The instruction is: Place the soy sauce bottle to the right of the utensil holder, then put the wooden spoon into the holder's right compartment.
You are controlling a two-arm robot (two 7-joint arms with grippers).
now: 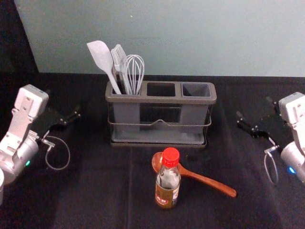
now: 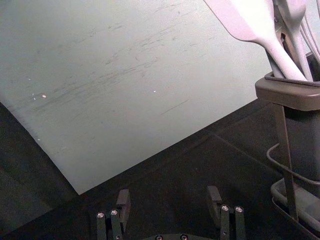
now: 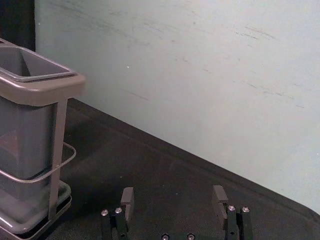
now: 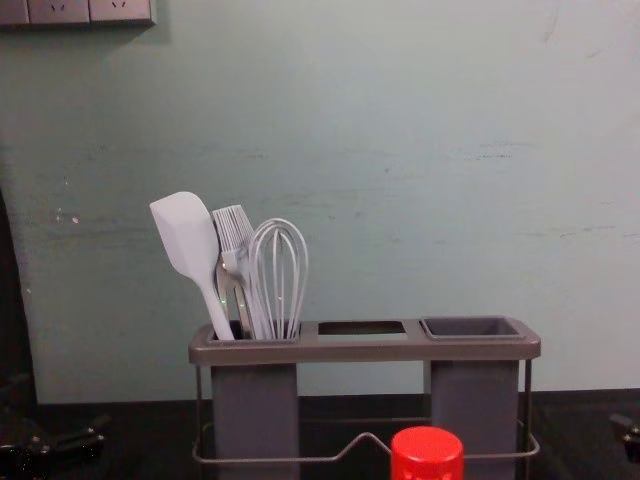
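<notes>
Beside our grey three-slot holder [image 1: 162,99]: black left gripper [image 1: 64,103], black right gripper [image 1: 253,107], jaws apart; red-capped glass bottle [image 1: 167,183]'s out front.

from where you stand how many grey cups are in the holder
2: the left cup, with the spatula in it, and the right cup. The middle opening has none.

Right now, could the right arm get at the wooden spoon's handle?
Probably yes. The right pincer is open and empty, out beyond the utensil holder's right end. The wooden spoon's handle slants toward that side, uncovered; the soy sauce bottle blocks only the part near the bowl.
</notes>
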